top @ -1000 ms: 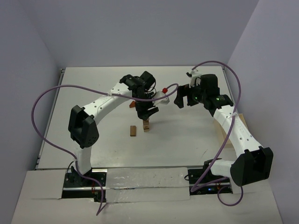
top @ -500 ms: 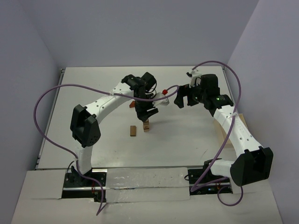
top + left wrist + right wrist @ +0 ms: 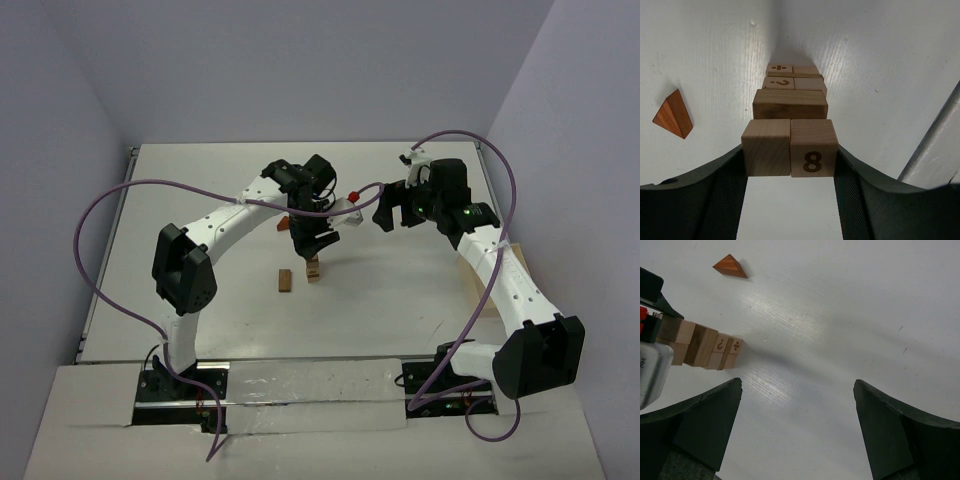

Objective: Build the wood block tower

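The wood block tower (image 3: 314, 268) stands mid-table, a narrow stack of tan cubes and bricks. In the left wrist view I look down it: two cubes side by side on top, a plain one (image 3: 766, 146) and one marked 8 (image 3: 813, 147), above a brick (image 3: 790, 104) and marked cubes. My left gripper (image 3: 316, 243) is directly above the tower. Its fingers press the outer faces of the two top cubes (image 3: 790, 150). My right gripper (image 3: 388, 213) hovers open and empty to the tower's right (image 3: 797, 385). The tower also shows in the right wrist view (image 3: 705, 346).
A darker brown brick (image 3: 286, 280) stands on the table just left of the tower. A reddish-brown triangular block (image 3: 674, 114) lies behind and left of it (image 3: 730, 266). A pale wooden tray (image 3: 487, 298) sits at the right table edge under the right arm.
The left arm's elbow has shifted slightly to the right. The grippers and blocks stay where they were.
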Robot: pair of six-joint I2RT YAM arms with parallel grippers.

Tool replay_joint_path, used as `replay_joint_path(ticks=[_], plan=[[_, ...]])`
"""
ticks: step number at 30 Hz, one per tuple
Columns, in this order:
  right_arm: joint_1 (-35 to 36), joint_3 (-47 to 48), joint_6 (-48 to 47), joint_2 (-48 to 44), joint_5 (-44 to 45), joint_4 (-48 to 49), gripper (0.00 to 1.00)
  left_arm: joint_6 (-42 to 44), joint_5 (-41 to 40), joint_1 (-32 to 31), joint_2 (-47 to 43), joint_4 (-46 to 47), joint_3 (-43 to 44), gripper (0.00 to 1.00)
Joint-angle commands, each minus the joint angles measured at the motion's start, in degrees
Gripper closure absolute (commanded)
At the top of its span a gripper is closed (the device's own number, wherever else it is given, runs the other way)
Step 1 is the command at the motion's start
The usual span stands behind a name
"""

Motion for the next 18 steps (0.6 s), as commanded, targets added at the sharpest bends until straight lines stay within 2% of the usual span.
replay_joint_path(ticks=[1,11,18], plan=[[-0.53,1.64,-0.09,-1.2,-0.63,0.45,0.0,-0.71,-0.27,-0.73,0.85,0.49,2.85,0.78],[-0.77,1.64,-0.09,-1.02,-0.82,0.63,0.0,-0.54,-0.45,-0.66,1.58,0.67,3.64,0.76],[-0.8,1.65,0.0,-0.93,-1.06,0.63,0.0,-0.52,-0.45,-0.8,1.92,0.67,3.73,0.71]])
